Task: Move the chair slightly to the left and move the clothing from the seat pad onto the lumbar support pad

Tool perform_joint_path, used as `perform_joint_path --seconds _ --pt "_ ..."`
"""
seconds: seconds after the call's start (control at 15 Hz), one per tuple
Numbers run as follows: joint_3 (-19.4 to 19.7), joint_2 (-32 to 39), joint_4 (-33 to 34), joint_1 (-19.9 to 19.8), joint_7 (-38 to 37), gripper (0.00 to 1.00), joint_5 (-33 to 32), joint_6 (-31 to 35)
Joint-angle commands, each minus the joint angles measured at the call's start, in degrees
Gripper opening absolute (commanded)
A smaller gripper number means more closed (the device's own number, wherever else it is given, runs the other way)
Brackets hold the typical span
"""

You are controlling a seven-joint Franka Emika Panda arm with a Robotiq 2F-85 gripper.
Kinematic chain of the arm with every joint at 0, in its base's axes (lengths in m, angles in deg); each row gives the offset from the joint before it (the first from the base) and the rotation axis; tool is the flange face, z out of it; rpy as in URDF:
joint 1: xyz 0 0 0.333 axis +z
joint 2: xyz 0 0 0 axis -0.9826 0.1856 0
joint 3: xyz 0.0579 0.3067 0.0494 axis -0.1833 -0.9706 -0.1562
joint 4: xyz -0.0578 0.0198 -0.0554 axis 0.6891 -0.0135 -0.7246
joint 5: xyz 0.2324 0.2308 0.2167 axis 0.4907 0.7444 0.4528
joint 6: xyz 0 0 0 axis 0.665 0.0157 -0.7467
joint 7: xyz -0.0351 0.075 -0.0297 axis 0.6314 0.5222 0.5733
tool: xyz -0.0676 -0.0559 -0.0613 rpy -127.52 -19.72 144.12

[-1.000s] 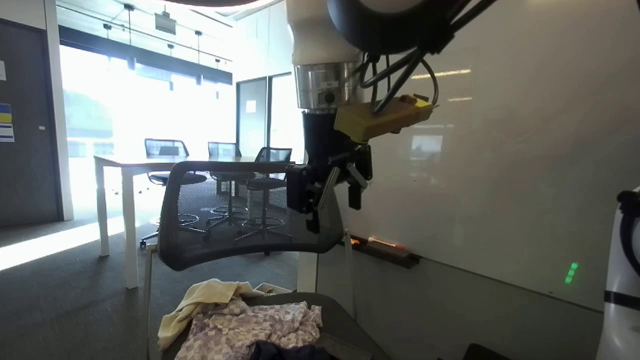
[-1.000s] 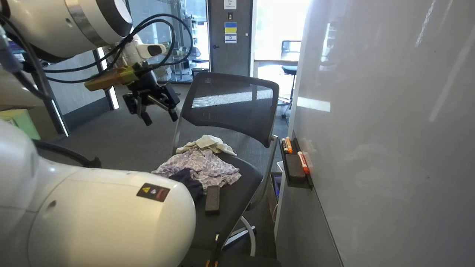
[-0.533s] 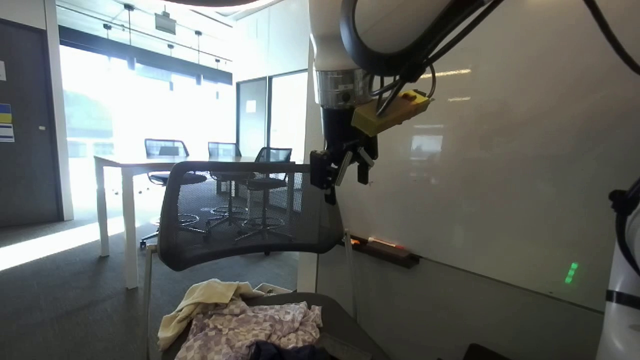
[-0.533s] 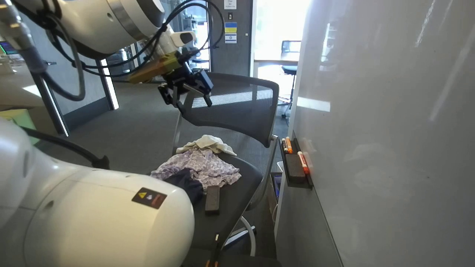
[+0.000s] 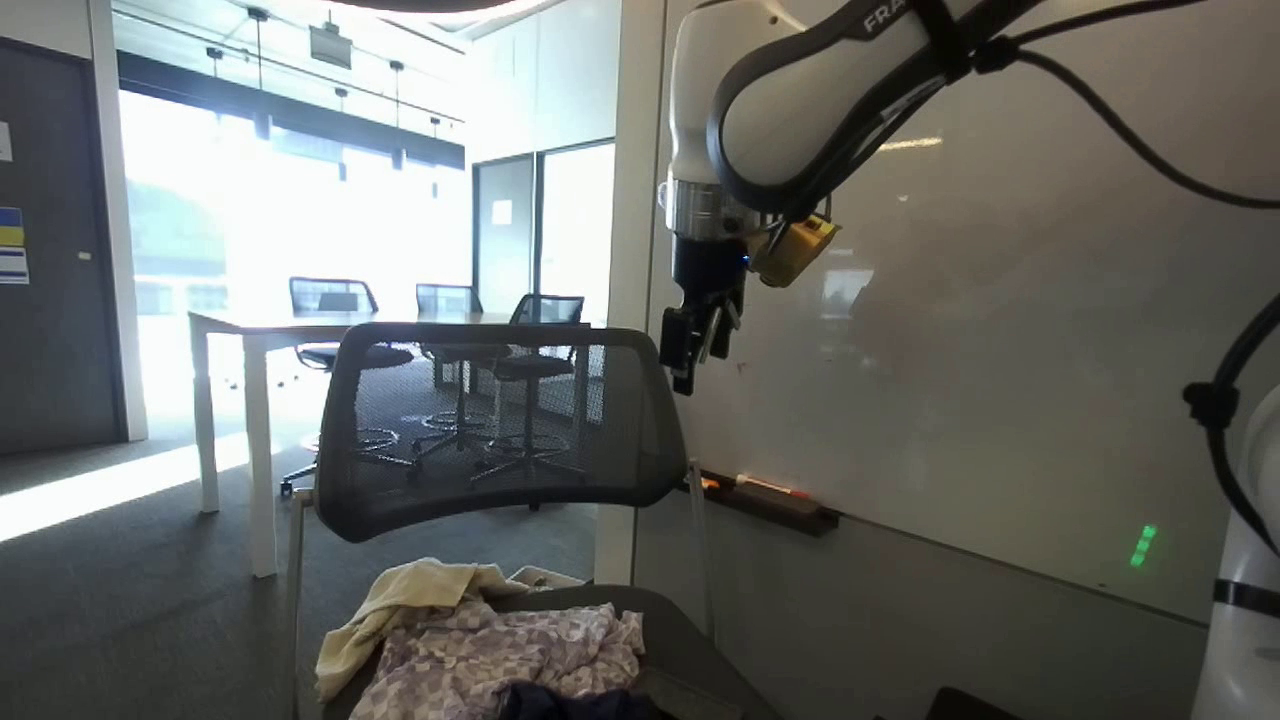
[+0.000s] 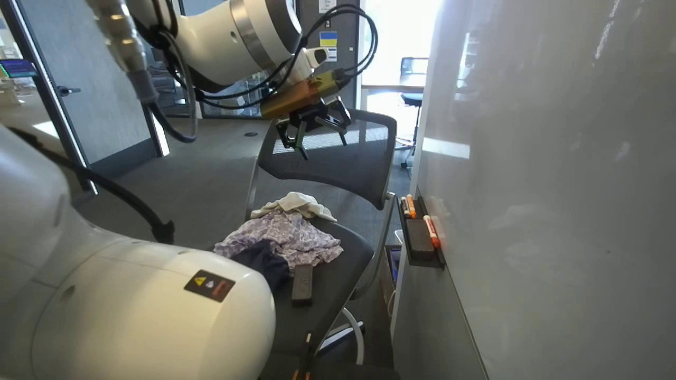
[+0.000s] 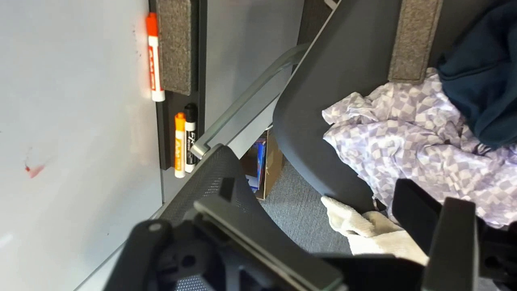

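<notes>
Clothing (image 6: pixel 290 232) and an eraser (image 6: pixel 302 286) lie on the seat pad (image 6: pixel 335 277), before the backrest (image 6: pixel 354 166).

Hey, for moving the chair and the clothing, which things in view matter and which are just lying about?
Part of the job:
gripper, open
chair, its seat pad and backrest
checked cloth, navy cloth and cream cloth

Just lying about:
felt block on the seat pad
second felt block on the ledge
red marker, orange marker and black marker
</notes>
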Motion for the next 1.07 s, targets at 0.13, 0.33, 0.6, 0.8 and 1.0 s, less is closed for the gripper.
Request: perform_joint_path --seconds 0.13,0.33,0.6,0.8,1.0 --pt "2.93 11.66 7.95 -2.74 5.28 1.0 -2.49 6.94" --pt "2.85 10.17 5.8 -2.47 4.56 1.0 -1.12 5.74" --pt "2.67 10.32 5.41 -2.41 4.48 1.0 -1.14 5.7" --pt "2.63 10.16 5.39 -2.39 4.48 1.0 -1.13 5.69" --pt "3.33 14.11 8.11 -3.05 4.58 1.0 -1.12 5.58"
